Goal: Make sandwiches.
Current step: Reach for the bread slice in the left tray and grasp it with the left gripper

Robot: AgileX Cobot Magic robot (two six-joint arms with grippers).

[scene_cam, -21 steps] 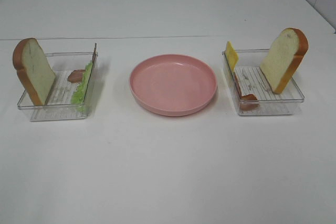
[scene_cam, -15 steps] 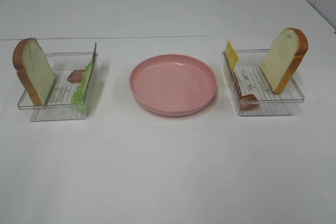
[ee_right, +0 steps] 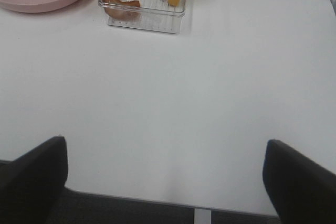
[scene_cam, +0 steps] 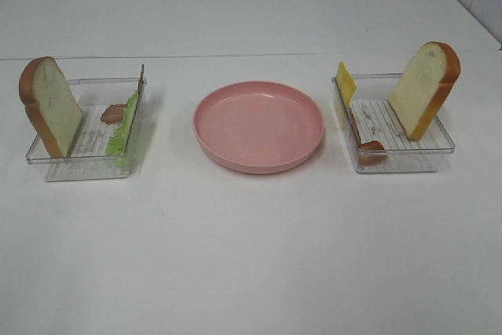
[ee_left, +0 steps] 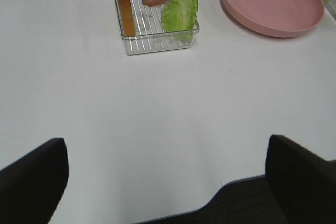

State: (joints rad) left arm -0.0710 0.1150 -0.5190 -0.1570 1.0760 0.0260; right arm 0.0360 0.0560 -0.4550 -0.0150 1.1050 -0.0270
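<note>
Storage on edge, likely for easy pinching: white toy bread slice and ruffled green lettuce leaf in clear plastic left tray, second bread slice and yellow cheese square in right tray, round pink plate between; left gripper and right gripper back, jaws wide, empty.

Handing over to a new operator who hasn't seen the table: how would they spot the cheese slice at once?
From the round pink plate mid-table, go to the clear tray on its right. The cheese stands on edge against the tray wall nearest the plate: the only thin yellow square, beside reddish bacon and opposite a thick bread slice.
</note>
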